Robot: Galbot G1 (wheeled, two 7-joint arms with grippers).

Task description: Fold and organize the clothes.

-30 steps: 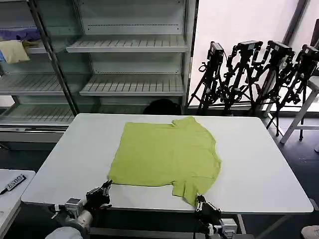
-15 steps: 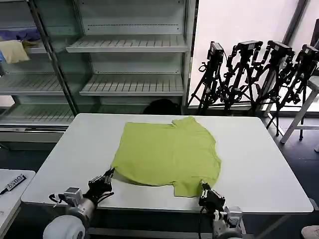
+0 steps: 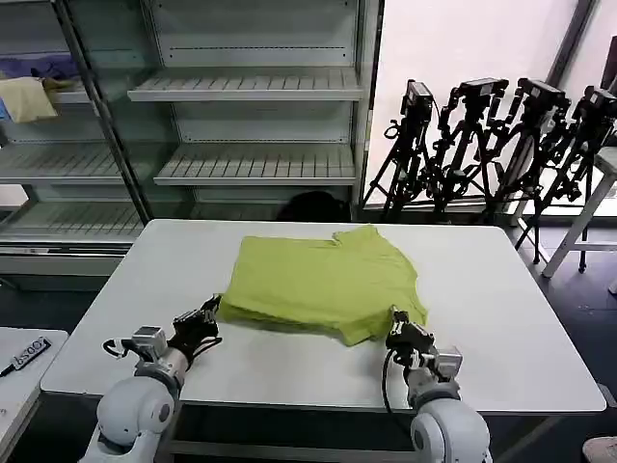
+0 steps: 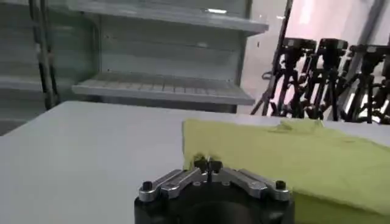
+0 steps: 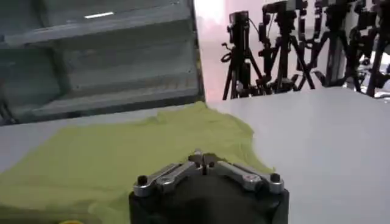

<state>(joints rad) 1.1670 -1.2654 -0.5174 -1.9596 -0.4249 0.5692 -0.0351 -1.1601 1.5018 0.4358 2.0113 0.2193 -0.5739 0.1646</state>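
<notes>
white table (image 3: pixel 501 289) carries the t-shirt (image 3: pixel 323 280), near hem doubled over. left gripper (image 3: pixel 209 313) at 8 o'clock, right gripper (image 3: pixel 394 323) at 5 o'clock, both clamped on that hem.

Bright daylight enters through the window (image 3: pixel 463 48) at upper right of the head view, silhouetting the tripods (image 3: pixel 501 145). The table (image 3: pixel 501 318) is evenly lit, with soft shadows. Wrist views are blurred; their backgrounds are out of focus.

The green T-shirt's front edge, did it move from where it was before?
Yes. The lime T-shirt has had its near hem carried away from the table's front edge, toward the shelves, by the left end effector and right end effector, both shut on it.
</notes>
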